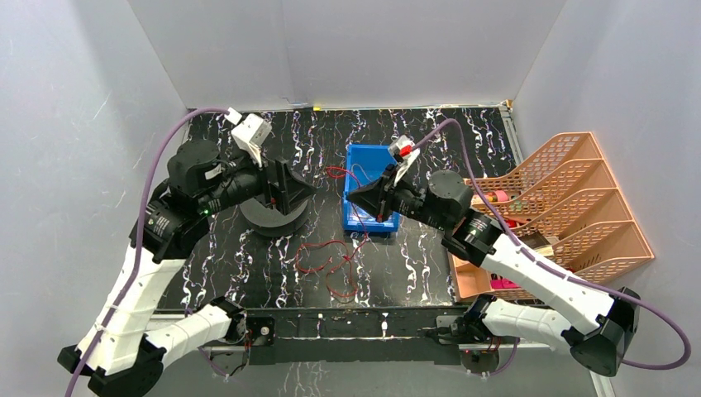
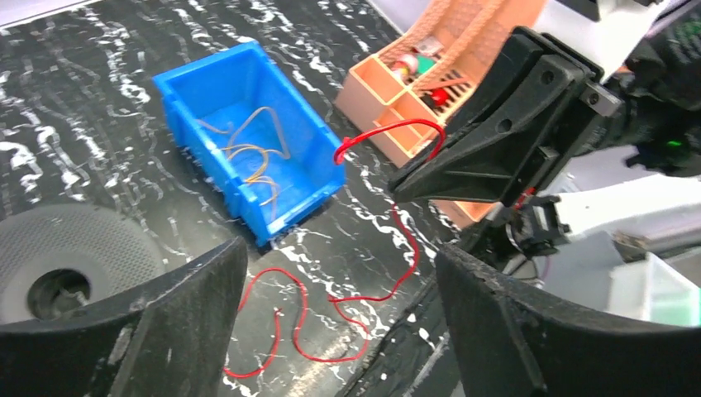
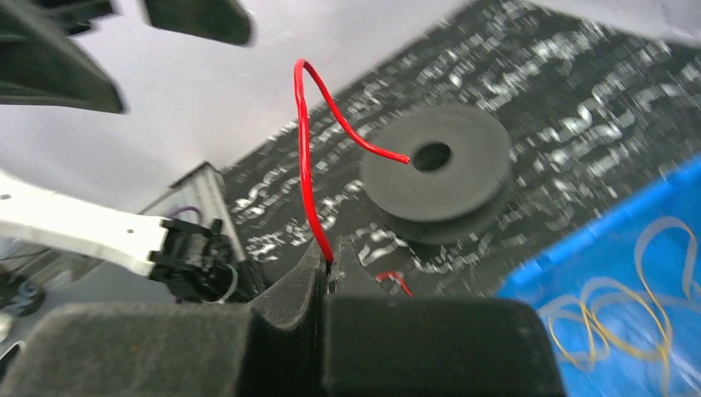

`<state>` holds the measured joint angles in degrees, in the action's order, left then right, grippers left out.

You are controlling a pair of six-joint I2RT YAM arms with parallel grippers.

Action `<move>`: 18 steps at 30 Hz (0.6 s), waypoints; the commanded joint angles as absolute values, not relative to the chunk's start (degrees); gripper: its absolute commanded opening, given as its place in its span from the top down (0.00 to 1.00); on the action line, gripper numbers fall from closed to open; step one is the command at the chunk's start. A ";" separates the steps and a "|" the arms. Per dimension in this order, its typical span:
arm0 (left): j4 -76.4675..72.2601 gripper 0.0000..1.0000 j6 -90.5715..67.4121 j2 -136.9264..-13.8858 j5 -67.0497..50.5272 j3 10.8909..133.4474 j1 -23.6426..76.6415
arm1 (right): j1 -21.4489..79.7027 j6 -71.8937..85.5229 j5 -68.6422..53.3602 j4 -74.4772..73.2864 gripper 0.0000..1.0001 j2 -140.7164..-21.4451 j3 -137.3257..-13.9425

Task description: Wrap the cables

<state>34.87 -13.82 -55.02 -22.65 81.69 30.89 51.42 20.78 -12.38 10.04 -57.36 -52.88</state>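
Observation:
A thin red cable (image 1: 329, 266) lies in loose loops on the dark marbled table in front of the blue bin (image 1: 368, 150). My right gripper (image 1: 354, 198) is shut on one end of it; in the right wrist view the cable (image 3: 303, 165) rises from the closed jaws (image 3: 328, 258) and arcs over toward the black spool (image 3: 438, 169). My left gripper (image 1: 302, 194) is open and empty, held above the spool (image 1: 273, 219). Its view shows the red loops (image 2: 289, 327) between its fingers. Yellow and pale tan cables (image 2: 252, 153) lie inside the bin (image 2: 198, 83).
An orange file rack (image 1: 570, 198) with small items stands at the right edge of the table. White walls enclose the back and sides. A black rail (image 1: 347, 318) runs along the near edge between the arm bases.

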 commanded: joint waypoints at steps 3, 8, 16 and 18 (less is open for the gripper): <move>35.98 0.14 -11.84 -55.63 -11.48 78.31 31.01 | 51.41 21.44 4.64 -6.80 1.00 -55.79 -57.18; 37.02 0.14 -10.38 -59.54 -3.87 75.71 31.08 | 51.35 21.90 15.43 -14.17 1.00 -55.66 -57.49; 37.63 0.14 -8.33 -69.57 6.37 72.79 31.19 | 51.24 24.84 23.45 -19.03 1.00 -54.57 -54.83; 37.58 0.14 -8.66 -71.58 9.33 71.81 31.39 | 51.16 25.57 24.29 -19.61 1.00 -54.11 -53.59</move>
<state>36.56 -9.69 -69.06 0.86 73.52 30.89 51.40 23.09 18.63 -18.11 -56.16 -54.41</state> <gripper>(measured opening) 0.861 0.022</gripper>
